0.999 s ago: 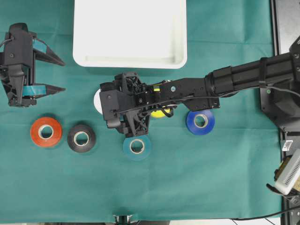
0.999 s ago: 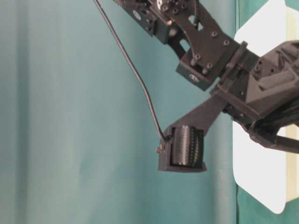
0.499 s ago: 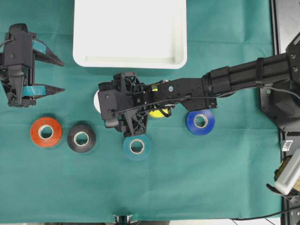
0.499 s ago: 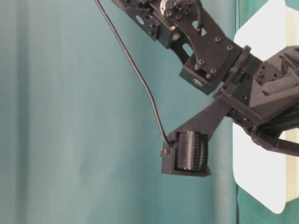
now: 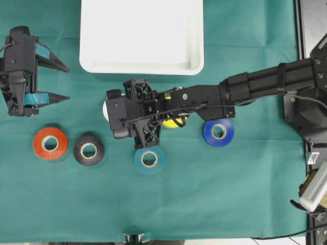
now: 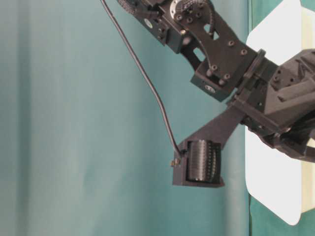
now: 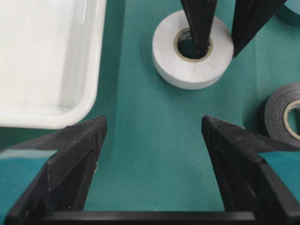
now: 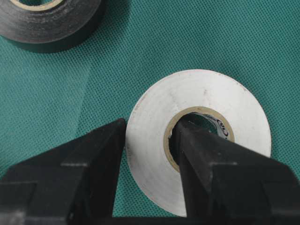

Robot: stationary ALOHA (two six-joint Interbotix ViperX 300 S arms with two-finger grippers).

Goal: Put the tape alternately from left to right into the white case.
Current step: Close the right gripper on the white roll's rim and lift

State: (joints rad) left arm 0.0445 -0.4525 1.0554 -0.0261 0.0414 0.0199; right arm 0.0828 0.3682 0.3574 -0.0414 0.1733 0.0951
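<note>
Item: white doughnut-shaped tape roll [image 8: 199, 140], below the shallow white plastic case [image 5: 141, 35]. My right jaws clench its wall, one finger through the core. Left jaws released. Next: lift, carry into case.

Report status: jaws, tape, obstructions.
Right gripper shut on white tape, one jaw in the core. Left gripper open, empty. White case holds nothing; no obstruction seen.

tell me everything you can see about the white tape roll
The white tape roll is a flat doughnut with a smooth, slightly scuffed white face and a tan core ring. It lies flat on the green cloth, just below and left of the white case and near the black roll. The right gripper is shut on its wall: one of its fingers sits inside the core, the other outside.
</note>
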